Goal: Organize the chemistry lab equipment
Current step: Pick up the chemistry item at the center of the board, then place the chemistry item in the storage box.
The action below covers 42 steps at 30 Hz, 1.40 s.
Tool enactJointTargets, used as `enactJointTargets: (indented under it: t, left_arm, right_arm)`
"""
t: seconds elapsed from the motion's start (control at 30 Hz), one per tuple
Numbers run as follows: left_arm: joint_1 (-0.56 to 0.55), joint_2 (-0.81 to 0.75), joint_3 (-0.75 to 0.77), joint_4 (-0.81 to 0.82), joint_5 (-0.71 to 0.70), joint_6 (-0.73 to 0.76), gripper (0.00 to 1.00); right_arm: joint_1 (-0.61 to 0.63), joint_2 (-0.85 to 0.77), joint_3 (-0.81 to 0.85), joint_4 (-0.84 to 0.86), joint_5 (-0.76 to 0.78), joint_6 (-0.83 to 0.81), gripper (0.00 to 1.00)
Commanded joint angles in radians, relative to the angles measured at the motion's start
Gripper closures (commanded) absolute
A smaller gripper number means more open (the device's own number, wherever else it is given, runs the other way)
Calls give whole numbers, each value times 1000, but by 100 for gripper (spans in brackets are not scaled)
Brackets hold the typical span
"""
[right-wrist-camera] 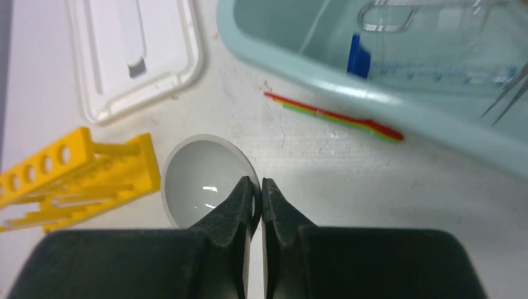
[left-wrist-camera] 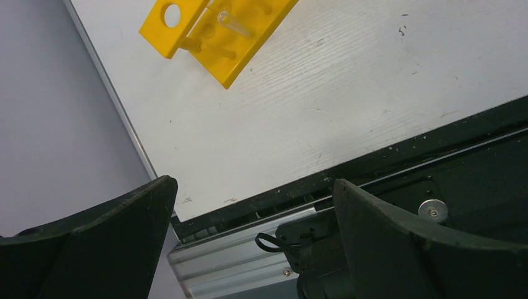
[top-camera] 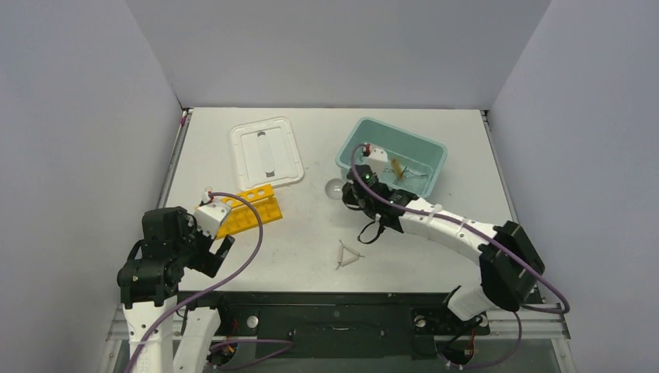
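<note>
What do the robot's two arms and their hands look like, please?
The left arm and right arm have white links and bulky black joints, with a purple cable looping along each. The left hand and right hand each have two thick matte-black fingers tapering to blunt tips. A green light glows near the right wrist.

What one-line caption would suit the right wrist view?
Right hand closed at the round dish's rim; yellow rack, white lid and teal tub nearby.

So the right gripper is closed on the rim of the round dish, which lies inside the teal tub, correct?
Not inside. The right wrist view shows the round dish above the table just outside the teal tub, beside the yellow rack; the right gripper is closed on its rim.
</note>
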Motion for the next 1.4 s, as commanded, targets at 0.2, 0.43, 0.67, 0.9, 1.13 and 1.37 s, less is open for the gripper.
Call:
enactJointTargets:
  t: [0.2, 0.43, 0.67, 0.9, 1.13, 1.37]
  left_arm:
    - [4, 2, 29, 20, 24, -3, 3]
    - [4, 6, 42, 9, 22, -3, 3]
    - [4, 9, 50, 1, 15, 2, 3]
    - [4, 18, 59, -4, 15, -2, 3]
    - [4, 25, 64, -6, 12, 3, 3]
    - [4, 44, 66, -2, 30, 0, 3]
  right_arm:
    - [-373, -136, 229, -211, -127, -144, 100]
    - [-468, 3, 264, -222, -109, -170, 100]
    - [-475, 148, 279, -209, -51, -171, 100]
    - [-476, 280, 315, -199, -21, -169, 100]
    - [-460, 269, 357, -207, -21, -197, 61]
    - [-335, 66, 367, -218, 82, -316, 46]
